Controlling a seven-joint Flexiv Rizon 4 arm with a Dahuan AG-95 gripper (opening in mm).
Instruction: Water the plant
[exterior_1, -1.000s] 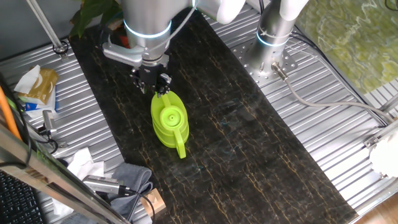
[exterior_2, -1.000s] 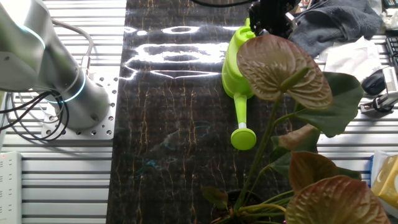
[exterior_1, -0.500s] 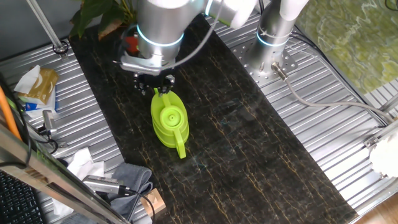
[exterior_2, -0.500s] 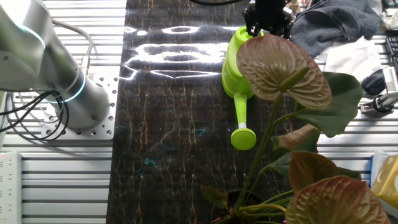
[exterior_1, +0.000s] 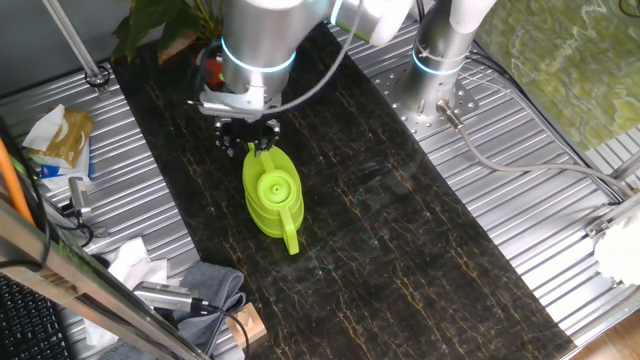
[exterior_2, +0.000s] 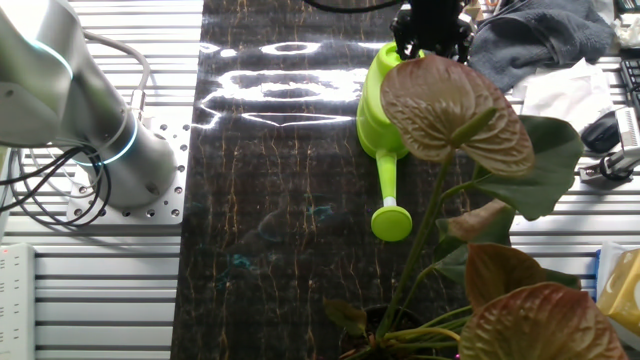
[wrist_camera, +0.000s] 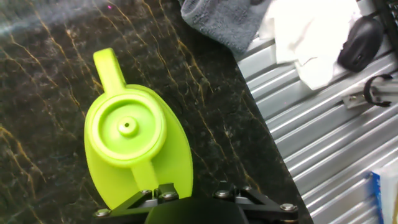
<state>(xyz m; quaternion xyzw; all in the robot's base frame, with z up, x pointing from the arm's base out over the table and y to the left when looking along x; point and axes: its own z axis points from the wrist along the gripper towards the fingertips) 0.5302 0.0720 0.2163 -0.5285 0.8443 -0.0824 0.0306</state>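
Lime-green watering can (exterior_1: 271, 200) is standing upright on dark marble mat (exterior_1: 400, 230), gripper (exterior_1: 249, 138) hovering right over its body; finger spread can't be told. Plant (exterior_2: 470, 220) is sitting just beyond gripper, pot (exterior_1: 209, 68) w/ orange-red rim partly hidden

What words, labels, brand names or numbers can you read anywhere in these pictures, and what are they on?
None can be read.
The green watering can shows no lettering or label.
The yellow packet at the table's edge may carry print, but it is too small and blurred to read.
The gripper and arm show no legible marking.
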